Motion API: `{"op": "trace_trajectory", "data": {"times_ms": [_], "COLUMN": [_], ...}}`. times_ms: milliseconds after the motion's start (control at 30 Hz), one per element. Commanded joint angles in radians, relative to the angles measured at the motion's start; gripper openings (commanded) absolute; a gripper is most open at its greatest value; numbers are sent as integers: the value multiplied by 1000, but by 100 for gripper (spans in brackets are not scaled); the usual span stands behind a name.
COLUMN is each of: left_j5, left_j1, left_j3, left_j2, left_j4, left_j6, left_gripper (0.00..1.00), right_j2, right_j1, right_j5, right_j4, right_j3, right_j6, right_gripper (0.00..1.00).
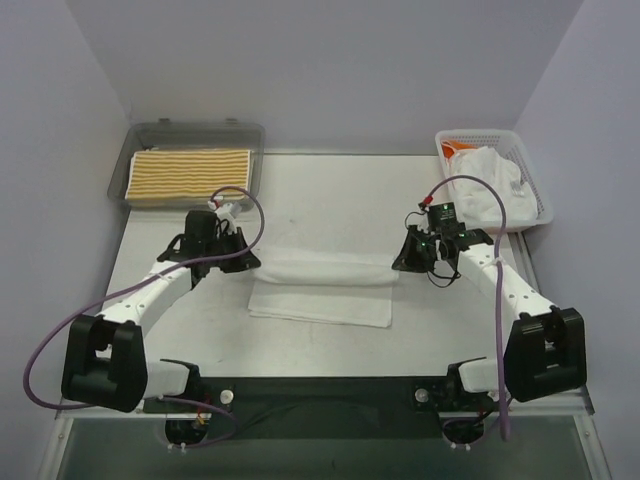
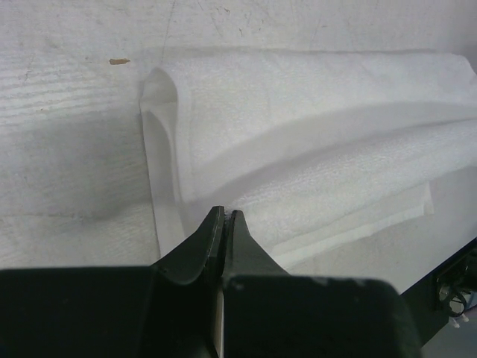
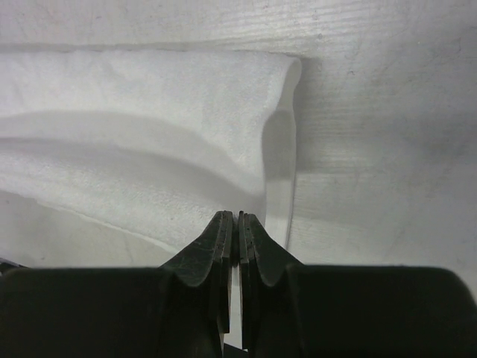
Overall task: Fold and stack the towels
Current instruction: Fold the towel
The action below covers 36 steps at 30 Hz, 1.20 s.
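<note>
A plain white towel lies across the middle of the table, its far part raised into a soft fold between my two arms. My left gripper is shut on the towel's left end. In the left wrist view, the towel loops up to the closed fingertips of that gripper. My right gripper is shut on the right end, and the right wrist view shows the towel curling up to its tips. A folded yellow-and-white striped towel lies in the tray at the back left.
The clear grey tray stands at the back left corner. A white mesh basket at the back right holds crumpled white towels and something orange. Grey walls close in on both sides. Purple cables arc over each arm.
</note>
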<state>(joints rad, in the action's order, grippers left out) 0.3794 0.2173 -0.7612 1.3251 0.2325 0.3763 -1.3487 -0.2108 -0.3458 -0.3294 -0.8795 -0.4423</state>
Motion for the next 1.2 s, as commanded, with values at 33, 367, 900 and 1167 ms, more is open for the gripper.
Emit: {"op": "trace_trajectory", "data": {"times_ms": [33,367,900,1167], "left_j5": [-7,-48,-69,-69], "left_j1": [-1,-1,10,8], "left_j3": [16,80,189,99], "left_j2": [-116,-176,59,25], "left_j4": [-10,33,30,68], "left_j6": [26,71,174,144], "left_gripper": [0,0,0,0], "right_j2": [69,112,-182,-164], "right_j1": [-2,-39,-21,14], "right_j5": [10,-36,-32,-33], "right_j4": [-26,-53,67,23], "right_j3": [-9,62,197,106], "right_j6": [-27,-116,-188,-142], "right_gripper": [0,0,0,0]}}
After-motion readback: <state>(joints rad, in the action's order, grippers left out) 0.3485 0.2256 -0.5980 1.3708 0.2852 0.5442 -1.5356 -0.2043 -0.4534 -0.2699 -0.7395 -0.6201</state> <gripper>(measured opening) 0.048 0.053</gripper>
